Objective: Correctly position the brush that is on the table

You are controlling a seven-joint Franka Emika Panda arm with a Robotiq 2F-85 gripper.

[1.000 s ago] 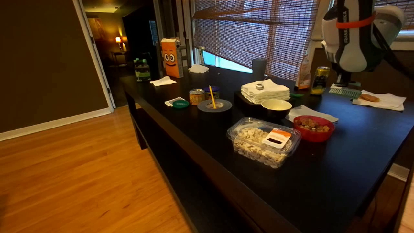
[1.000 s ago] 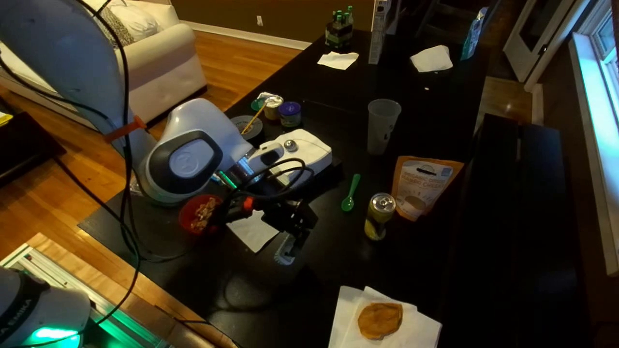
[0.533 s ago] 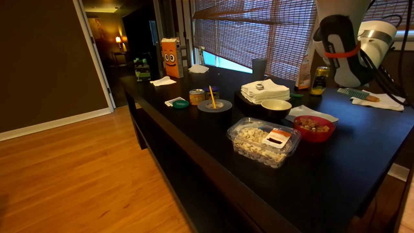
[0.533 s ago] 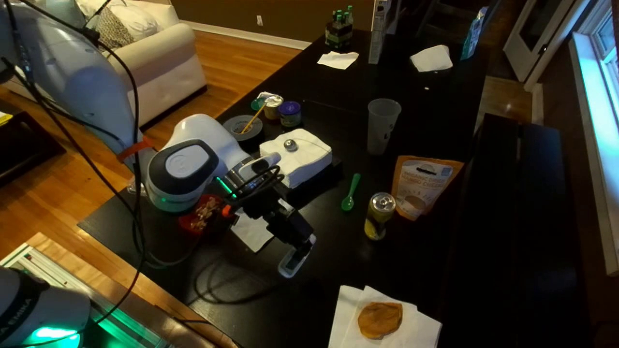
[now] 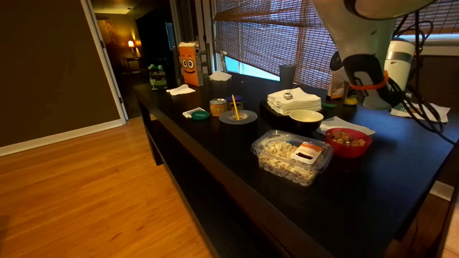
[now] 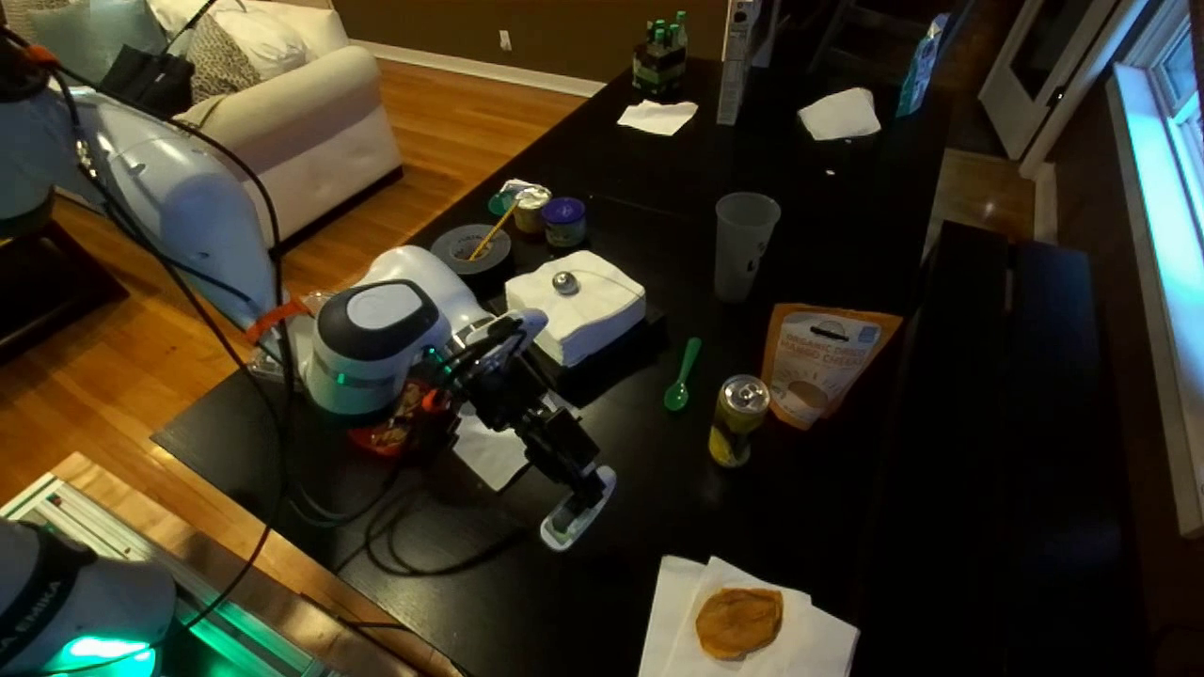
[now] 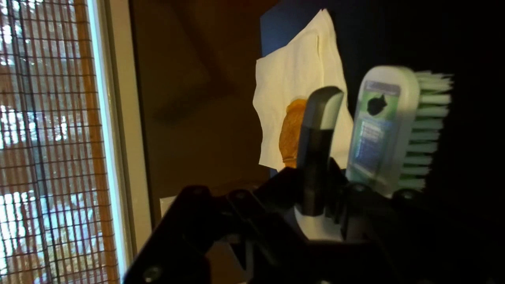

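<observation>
Beyond the left edge of the long, glossy, black-brown table (image 6: 658, 508) I see a cream upholstered sofa (image 6: 324, 141). On the table comes a round red bowl (image 5: 349, 152), then a flat grey roll of tape (image 6: 447, 248) with a yellow pencil (image 6: 492, 233) leaning in its hole. The black gripper (image 6: 591, 487) is clamped on the handle of a white plastic brush (image 7: 380, 124) with pale bristles, over the table; whether it touches the top I can't tell. Behind sits a squared stack of white napkins (image 6: 597, 320). To the right lie a green spoon (image 6: 686, 369) and a flat orange-brown round (image 6: 740, 622) on white paper; a yellow-and-black can (image 6: 738, 432) stands just beside an orange-and-white pouch (image 6: 818, 371).
</observation>
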